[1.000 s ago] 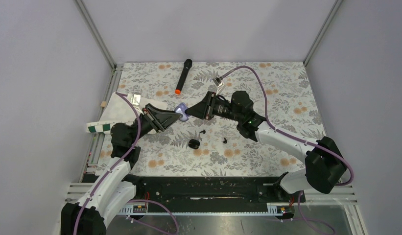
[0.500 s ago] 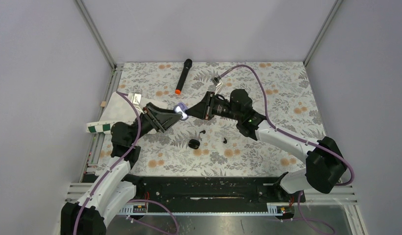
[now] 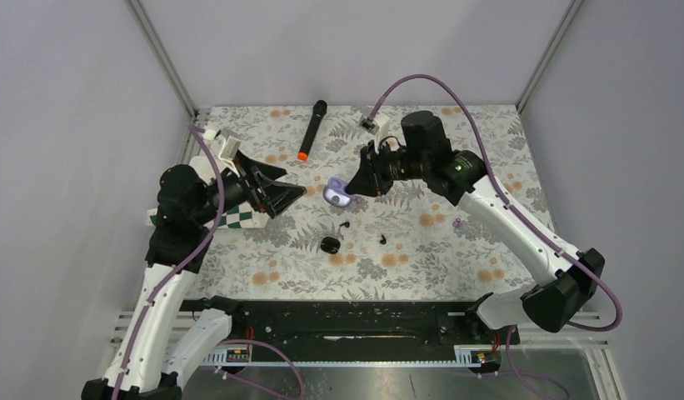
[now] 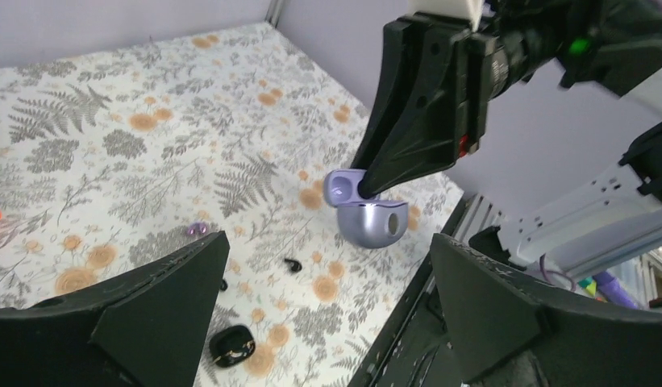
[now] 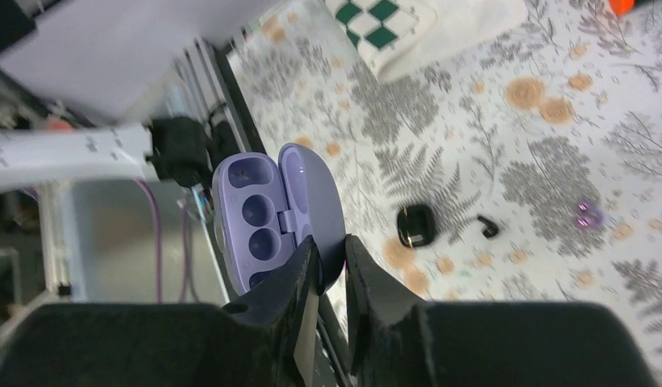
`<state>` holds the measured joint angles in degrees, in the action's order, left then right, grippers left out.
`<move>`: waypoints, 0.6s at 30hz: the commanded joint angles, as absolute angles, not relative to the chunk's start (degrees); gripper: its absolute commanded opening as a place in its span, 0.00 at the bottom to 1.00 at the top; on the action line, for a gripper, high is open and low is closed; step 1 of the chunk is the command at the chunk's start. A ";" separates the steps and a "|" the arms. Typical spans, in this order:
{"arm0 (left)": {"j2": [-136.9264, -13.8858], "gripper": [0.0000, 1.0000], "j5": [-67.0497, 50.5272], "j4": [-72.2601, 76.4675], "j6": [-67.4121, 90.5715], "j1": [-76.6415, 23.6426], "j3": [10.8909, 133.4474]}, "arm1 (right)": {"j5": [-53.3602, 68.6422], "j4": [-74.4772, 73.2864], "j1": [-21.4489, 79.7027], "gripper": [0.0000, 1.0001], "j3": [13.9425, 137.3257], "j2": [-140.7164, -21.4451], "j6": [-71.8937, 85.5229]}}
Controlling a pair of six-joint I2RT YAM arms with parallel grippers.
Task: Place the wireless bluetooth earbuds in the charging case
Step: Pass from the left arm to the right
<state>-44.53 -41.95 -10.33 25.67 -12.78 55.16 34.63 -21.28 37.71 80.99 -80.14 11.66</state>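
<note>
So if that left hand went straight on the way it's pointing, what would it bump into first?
Most likely the open purple case, held in the air by the right hand, dead ahead of the left hand. How far off is hard to judge.

Above the floral table (image 3: 238, 275), the right gripper (image 3: 351, 188) pinches a small lavender case (image 3: 337, 195), and the left gripper (image 3: 293, 182) faces it with its jaws spread wide and nothing between them. On the cloth below lies the black charging case (image 3: 329, 244), with a black earbud (image 3: 344, 225) just behind it and a second earbud (image 3: 382, 238) near its right. A black microphone (image 3: 312, 130) with an orange end lies near the far edge.
</note>
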 commanded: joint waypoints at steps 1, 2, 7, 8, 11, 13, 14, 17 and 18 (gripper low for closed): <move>-46.03 0.99 -45.20 -19.66 19.46 -12.43 57.46 | 33.46 -41.35 37.86 0.00 86.29 -80.45 -5.51; -47.08 0.99 -46.90 -19.53 19.81 -12.47 57.76 | 32.42 -40.71 37.94 0.00 85.66 -79.63 -5.95; -49.85 0.99 -49.46 -18.55 21.60 -13.14 58.14 | 31.07 -34.59 38.21 0.00 81.01 -73.87 -5.28; -49.69 0.99 -49.09 -18.38 21.62 -13.64 58.10 | 30.42 -32.93 38.60 0.00 79.91 -72.07 -4.90; -48.91 0.99 -48.24 -18.10 21.24 -16.62 57.81 | 26.06 -27.97 40.74 0.00 76.42 -68.79 -4.12; -48.25 0.99 -45.66 -18.11 20.15 -20.84 57.26 | 23.97 -24.74 41.72 0.00 74.47 -67.75 -2.50; -48.07 0.99 -44.32 -18.05 19.60 -22.81 56.93 | 23.83 -22.72 41.93 0.00 73.95 -67.43 -1.41; -47.83 0.99 -41.20 -17.91 18.58 -26.33 55.61 | 23.49 -19.81 41.95 0.00 73.15 -67.00 2.44; -47.88 0.99 -41.14 -17.43 18.74 -26.88 55.20 | 23.72 -18.94 41.93 0.00 73.06 -66.98 3.36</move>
<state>-48.73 -44.71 -19.97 20.67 -24.36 56.07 26.00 -27.07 41.67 73.95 -67.55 -1.15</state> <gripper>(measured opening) 0.989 0.218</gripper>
